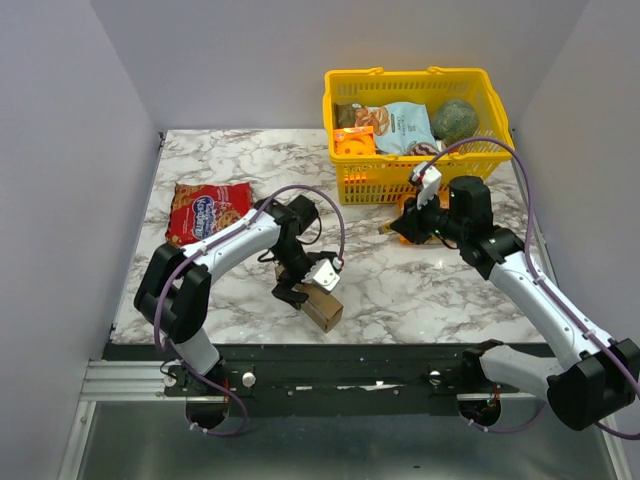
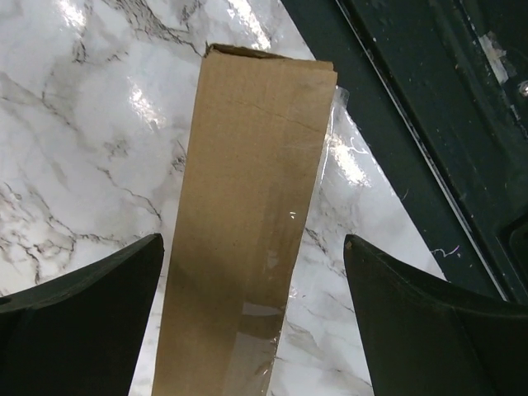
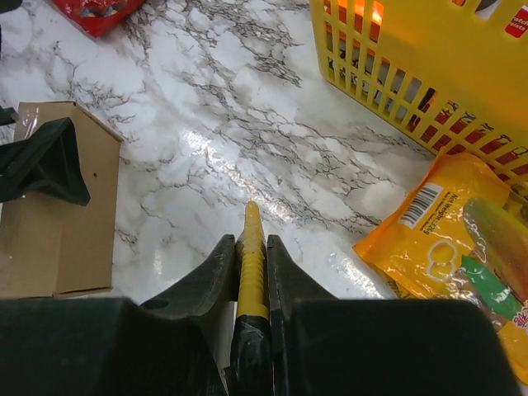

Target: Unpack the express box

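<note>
Lying near the front edge of the white marble table [image 1: 420, 290], the small plain brown cardboard express box [image 1: 324, 310] ran lengthwise between the spread fingers of the left end effector [image 2: 252, 241], far end toward that edge. The right wrist view showed the right end effector [image 3: 250, 241] pinching a thin yellow tool [image 3: 251, 219].

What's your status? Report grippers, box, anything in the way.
Left gripper open, straddling the box. Right gripper shut on thin yellow tool. Box on table, looks closed. Yellow snack bag beside right gripper, away from box.
</note>
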`<action>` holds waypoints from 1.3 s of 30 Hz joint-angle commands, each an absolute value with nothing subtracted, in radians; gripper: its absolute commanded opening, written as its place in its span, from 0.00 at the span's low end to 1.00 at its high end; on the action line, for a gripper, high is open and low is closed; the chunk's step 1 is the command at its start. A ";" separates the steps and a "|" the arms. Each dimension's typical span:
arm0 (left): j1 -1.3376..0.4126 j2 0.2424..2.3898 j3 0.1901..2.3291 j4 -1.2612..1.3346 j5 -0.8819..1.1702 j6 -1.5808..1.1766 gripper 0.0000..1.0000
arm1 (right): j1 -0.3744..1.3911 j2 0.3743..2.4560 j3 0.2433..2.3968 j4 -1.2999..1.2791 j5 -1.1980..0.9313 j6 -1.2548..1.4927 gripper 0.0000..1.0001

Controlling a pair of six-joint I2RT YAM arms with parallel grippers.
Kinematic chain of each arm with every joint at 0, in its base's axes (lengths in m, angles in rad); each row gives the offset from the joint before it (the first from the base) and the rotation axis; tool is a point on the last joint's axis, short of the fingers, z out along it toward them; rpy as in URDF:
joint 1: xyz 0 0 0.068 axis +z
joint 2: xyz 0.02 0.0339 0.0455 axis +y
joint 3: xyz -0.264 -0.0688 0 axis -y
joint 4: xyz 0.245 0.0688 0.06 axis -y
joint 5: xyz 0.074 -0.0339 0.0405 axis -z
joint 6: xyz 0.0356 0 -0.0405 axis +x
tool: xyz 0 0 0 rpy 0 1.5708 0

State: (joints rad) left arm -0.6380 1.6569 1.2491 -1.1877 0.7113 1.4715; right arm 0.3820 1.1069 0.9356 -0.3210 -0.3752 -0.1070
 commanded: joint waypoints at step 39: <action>-0.647 1.529 0.982 -0.348 0.250 0.206 0.59 | 0.669 1.371 1.226 -0.482 0.104 0.140 0.00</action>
State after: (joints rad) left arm -0.6437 1.5196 0.9970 -0.3744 0.2665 0.2905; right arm 0.6685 1.3319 1.2461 -0.4606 -0.0032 0.0475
